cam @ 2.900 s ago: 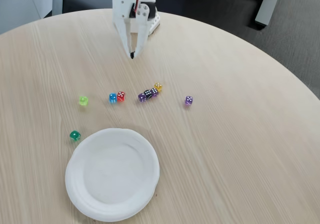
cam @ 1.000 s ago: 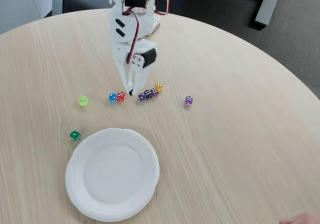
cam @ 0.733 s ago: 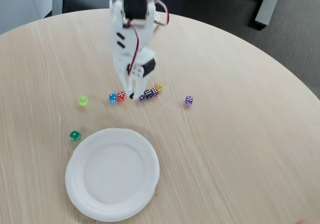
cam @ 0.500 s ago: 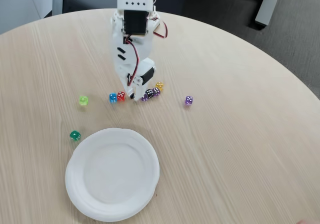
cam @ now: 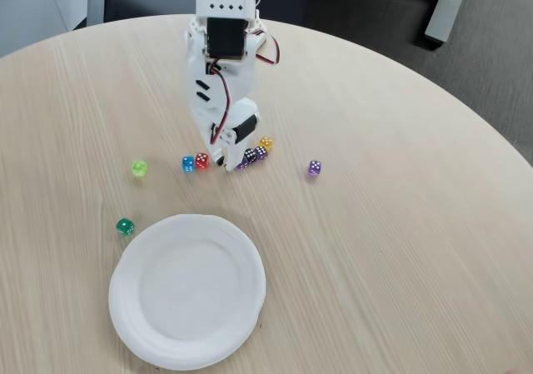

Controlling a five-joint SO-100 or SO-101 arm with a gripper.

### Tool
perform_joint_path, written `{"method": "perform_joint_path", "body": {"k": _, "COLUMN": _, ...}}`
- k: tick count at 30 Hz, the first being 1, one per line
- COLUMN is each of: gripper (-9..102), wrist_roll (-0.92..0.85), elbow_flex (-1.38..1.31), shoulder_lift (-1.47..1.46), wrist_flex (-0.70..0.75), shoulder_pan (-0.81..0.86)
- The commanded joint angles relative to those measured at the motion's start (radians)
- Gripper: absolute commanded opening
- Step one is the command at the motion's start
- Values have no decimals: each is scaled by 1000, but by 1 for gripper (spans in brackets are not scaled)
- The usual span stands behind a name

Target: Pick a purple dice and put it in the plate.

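In the fixed view my white gripper (cam: 223, 165) points down at the table, its tip just left of a short row of dice. A black die lies in that row, between a purple die (cam: 240, 164) right beside my fingertips and another purple one (cam: 260, 152). The fingers look close together, but I cannot make out whether anything is between them. The white plate (cam: 187, 289) lies nearer the camera, to the lower left, and holds nothing.
A yellow die (cam: 265, 143) ends the row. Red (cam: 201, 160) and blue (cam: 188, 163) dice sit left of the gripper, with a lime one (cam: 139, 168) farther left. A green die (cam: 125, 225) lies by the plate's rim and a lone purple die (cam: 314, 167) to the right.
The arm has reached out from the far edge and lowered its gripper to the table beside the row of dice. In the last half second it barely moved.
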Motion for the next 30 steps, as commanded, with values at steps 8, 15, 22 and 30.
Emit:
{"method": "perform_joint_path", "body": {"k": 8, "gripper": 6, "wrist_roll": 132, "elbow_flex": -3, "shoulder_lift": -2, "wrist_flex": 11, "shoulder_pan": 8}}
{"method": "perform_joint_path", "body": {"k": 15, "gripper": 7, "wrist_roll": 149, "elbow_flex": -8, "shoulder_lift": -3, "wrist_flex": 11, "shoulder_pan": 9}}
{"method": "perform_joint_path", "body": {"k": 22, "gripper": 7, "wrist_roll": 147, "elbow_flex": -11, "shoulder_lift": -26, "wrist_flex": 11, "shoulder_pan": 64}}
{"method": "perform_joint_path", "body": {"k": 30, "gripper": 7, "wrist_roll": 117, "elbow_flex": -15, "shoulder_lift": -25, "wrist_flex": 11, "shoulder_pan": 67}}
